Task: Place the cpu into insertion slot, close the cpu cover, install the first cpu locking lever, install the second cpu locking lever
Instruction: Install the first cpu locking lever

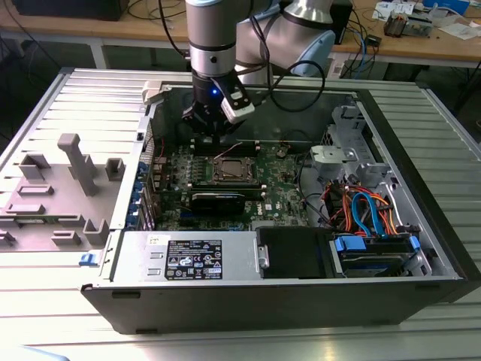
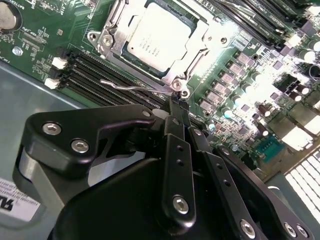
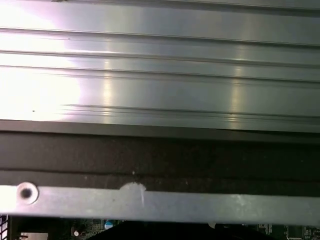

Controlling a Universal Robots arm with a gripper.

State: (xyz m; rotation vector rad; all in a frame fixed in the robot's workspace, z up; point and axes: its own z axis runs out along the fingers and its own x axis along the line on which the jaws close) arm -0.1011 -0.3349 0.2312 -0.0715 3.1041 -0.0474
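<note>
In the second wrist view the cpu (image 2: 157, 37) lies flat in the insertion slot (image 2: 176, 79), its silvery top facing up. The cpu cover (image 2: 202, 47) is down around it, framing the chip. A thin wire locking lever (image 2: 127, 86) sticks up at a slant from the socket's corner, out over the memory slots. My gripper (image 2: 178, 102) is shut, its black tips together at the socket's corner, right at the lever's end. I cannot tell whether they hold the wire. In the exterior view the gripper (image 1: 216, 141) hangs just behind the socket (image 1: 228, 171), over the green board.
Long black memory slots (image 2: 100, 75) run beside the socket. A power-supply box (image 1: 192, 259) fills the case's front, with cables (image 1: 368, 210) and a drive cage at the exterior view's right. A grey fixture (image 1: 68, 180) stands outside the case. The case wall (image 3: 160, 155) is close to the wrist.
</note>
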